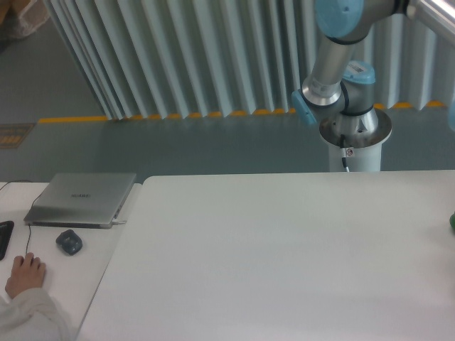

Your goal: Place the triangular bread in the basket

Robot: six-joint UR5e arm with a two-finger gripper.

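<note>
The triangular bread is out of view. No basket shows in the frame either. Only the base and lower joints of my arm [341,85] show, behind the far edge of the white table [284,249] at the upper right. The arm runs out of the frame at the top right, so the gripper is not in view.
A closed grey laptop [82,199] lies on a side desk at the left, with a dark mouse [69,242] in front of it. A person's hand [25,273] rests at the lower left. A small green thing [452,220] peeks in at the right edge.
</note>
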